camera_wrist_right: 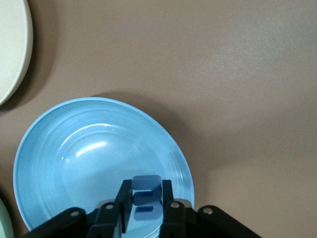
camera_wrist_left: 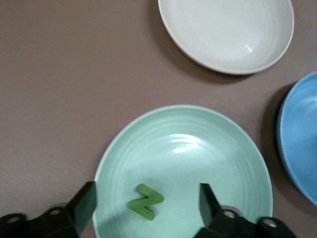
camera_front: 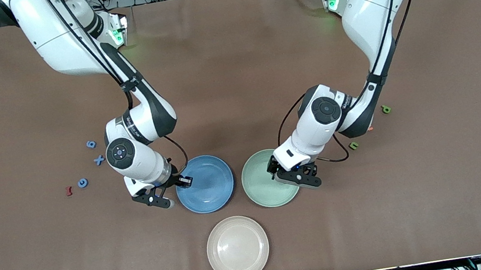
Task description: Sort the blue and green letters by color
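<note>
A green N (camera_wrist_left: pixel 146 202) lies flat in the pale green plate (camera_front: pixel 263 194), free between the wide-apart fingers of my left gripper (camera_wrist_left: pixel 147 194), which is open just over that plate (camera_wrist_left: pixel 198 144). My right gripper (camera_wrist_right: pixel 147 191) is letting go of a blue E (camera_wrist_right: pixel 147 199) above the rim of the blue plate (camera_wrist_right: pixel 74 163). In the front view the right gripper (camera_front: pixel 183 180) is at the blue plate's (camera_front: pixel 210 187) edge toward the right arm's end. A blue 9 (camera_front: pixel 90 144), X (camera_front: pixel 99 160) and G (camera_front: pixel 82 183) lie on the table there. Two green letters (camera_front: pixel 386 109) (camera_front: pixel 354 145) lie toward the left arm's end.
A beige plate (camera_front: pixel 237 248) sits nearer the front camera than the two coloured plates, which stand side by side. A dark red letter (camera_front: pixel 69 191) lies beside the blue G. A small orange piece (camera_front: pixel 370 128) shows under the left arm.
</note>
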Motion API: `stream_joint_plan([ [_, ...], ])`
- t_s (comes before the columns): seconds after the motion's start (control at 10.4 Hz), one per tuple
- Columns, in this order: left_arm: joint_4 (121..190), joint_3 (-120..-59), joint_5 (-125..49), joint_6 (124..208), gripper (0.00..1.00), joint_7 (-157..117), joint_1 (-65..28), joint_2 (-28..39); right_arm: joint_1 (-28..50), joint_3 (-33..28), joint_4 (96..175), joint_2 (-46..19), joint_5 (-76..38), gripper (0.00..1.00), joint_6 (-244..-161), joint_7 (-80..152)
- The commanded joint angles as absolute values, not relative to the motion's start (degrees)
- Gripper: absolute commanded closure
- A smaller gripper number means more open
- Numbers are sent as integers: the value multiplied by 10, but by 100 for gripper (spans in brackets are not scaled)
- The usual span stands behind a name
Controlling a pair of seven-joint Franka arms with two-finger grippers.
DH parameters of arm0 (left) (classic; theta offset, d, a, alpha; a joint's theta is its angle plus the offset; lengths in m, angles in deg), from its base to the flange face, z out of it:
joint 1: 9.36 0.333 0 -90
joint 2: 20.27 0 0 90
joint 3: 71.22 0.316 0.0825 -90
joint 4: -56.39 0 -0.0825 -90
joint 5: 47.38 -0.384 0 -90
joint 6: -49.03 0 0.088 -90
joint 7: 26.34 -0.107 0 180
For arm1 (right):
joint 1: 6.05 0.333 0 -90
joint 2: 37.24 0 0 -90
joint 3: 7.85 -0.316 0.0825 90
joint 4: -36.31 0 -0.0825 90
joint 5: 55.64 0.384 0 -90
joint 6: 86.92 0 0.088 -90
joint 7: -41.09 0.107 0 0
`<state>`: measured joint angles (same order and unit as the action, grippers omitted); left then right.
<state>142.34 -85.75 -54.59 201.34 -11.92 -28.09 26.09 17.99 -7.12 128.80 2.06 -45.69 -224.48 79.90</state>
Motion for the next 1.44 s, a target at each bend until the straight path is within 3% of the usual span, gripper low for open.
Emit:
stream_joint_plan([
  [0.0, 1449, -851, -545, 1904, 0, -109, -252, 199, 176, -84, 1260, 29, -458, 0, -2239, 889],
  [0.29, 1490, -850, -547, 1844, 0, -135, -214, 174, 165, -84, 1264, 22, -461, 0, -2233, 867],
  [0.67, 1599, -855, -574, 1844, 0, -262, -138, 109, 73, -82, 1268, -18, -463, 0, -2084, 757],
  [0.96, 1623, -854, -600, 1845, 0, -271, -131, 109, -7, -79, 1285, -65, -467, 0, -2039, 671],
  [1.06, 1623, -854, -614, 1845, 4, -272, -131, 113, -29, -62, 1296, -77, -468, 0, -2038, 640],
  [1.16, 1623, -855, -627, 1845, 15, -272, -131, 117, -31, -33, 1297, -82, -468, 0, -2037, 624],
  [1.35, 1625, -855, -628, 1850, 18, -289, -118, 120, -49, -16, 1299, -88, -465, 0, -2037, 632],
])
